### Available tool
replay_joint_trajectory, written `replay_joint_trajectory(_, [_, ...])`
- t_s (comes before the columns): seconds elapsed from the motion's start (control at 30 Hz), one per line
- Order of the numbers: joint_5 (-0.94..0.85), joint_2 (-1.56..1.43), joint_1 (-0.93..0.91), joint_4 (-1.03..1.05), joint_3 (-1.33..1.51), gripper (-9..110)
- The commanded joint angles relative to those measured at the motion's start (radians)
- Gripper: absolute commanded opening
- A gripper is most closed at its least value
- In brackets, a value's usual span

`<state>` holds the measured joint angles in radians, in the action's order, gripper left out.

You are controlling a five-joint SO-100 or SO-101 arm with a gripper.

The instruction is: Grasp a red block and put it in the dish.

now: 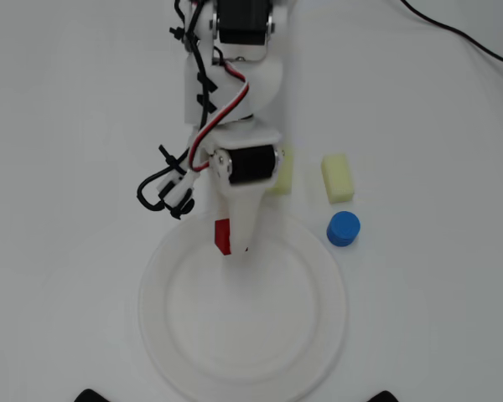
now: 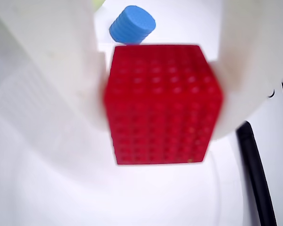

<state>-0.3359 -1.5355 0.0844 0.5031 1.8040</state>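
Carry step was basically done: the fingers [image 2: 162,101] were clamped tight on the red block [image 1: 223,235], hanging over the dish [image 1: 318,335] rim near the middle of the overhead view. Next I'd nudge further in, then let go.

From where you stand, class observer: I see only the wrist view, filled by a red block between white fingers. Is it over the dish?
Observer: Yes. In the overhead view the red block hangs in the gripper above the upper rim of the dish.
Operator: What else lies nearby?
Observer: A pale yellow block sits right of the arm, outside the dish.
Operator: And the blue cylinder?
Observer: The blue cylinder stands just off the dish's upper-right rim, below that yellow block.
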Motion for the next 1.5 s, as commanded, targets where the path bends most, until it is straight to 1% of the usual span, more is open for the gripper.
replay_joint_trajectory(0.0, [0.020,0.064,0.014,-0.014,-0.106,0])
replay_joint_trajectory(0.2, [0.015,0.219,0.018,-0.014,-0.189,0])
replay_joint_trajectory(0.43, [0.011,0.278,0.020,-0.014,-0.210,1])
replay_joint_trajectory(0.63, [0.029,0.252,0.020,0.028,-0.219,15])
replay_joint_trajectory(0.7, [0.038,0.233,0.021,0.081,-0.238,21])
replay_joint_trajectory(0.87, [0.043,0.183,0.020,0.270,-0.305,26])
replay_joint_trajectory(1.07, [0.052,0.032,0.009,0.422,-0.307,29])
replay_joint_trajectory(1.2, [0.072,-0.120,-0.002,0.522,-0.272,29])
replay_joint_trajectory(1.3, [0.069,-0.291,-0.005,0.549,-0.150,30])
replay_joint_trajectory(1.47, [0.075,-0.626,-0.009,0.555,0.140,29])
